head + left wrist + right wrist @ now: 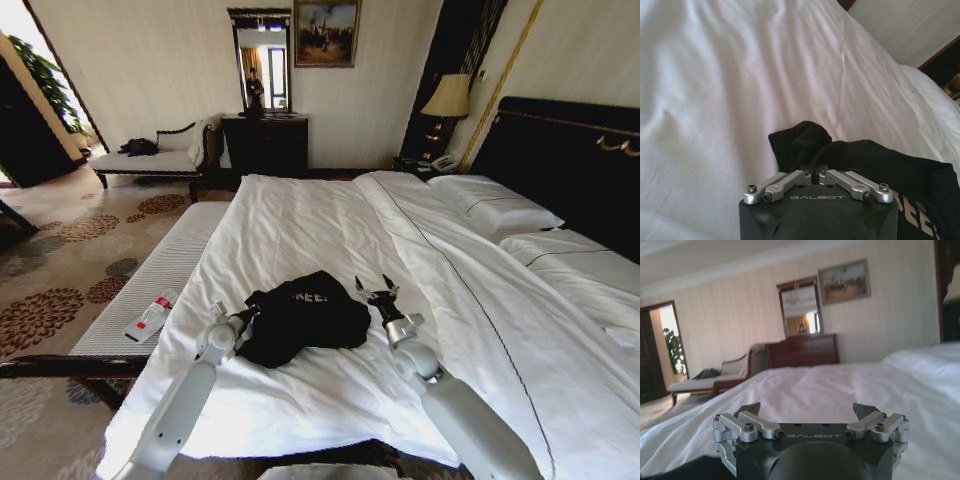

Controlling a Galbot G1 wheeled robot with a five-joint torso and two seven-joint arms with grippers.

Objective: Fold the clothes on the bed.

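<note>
A crumpled black T-shirt [300, 316] lay bunched on the bed [300, 230], its edge pinched in the left hand [247, 316], the right hand [375, 290] spread wide beside it.

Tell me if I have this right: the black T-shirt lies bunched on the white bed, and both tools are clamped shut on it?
Not quite. Only the left tool is shut on the black T-shirt. The right tool is open beside it, its fingers spread apart in the right wrist view. The shirt does lie bunched on the white bed.
</note>
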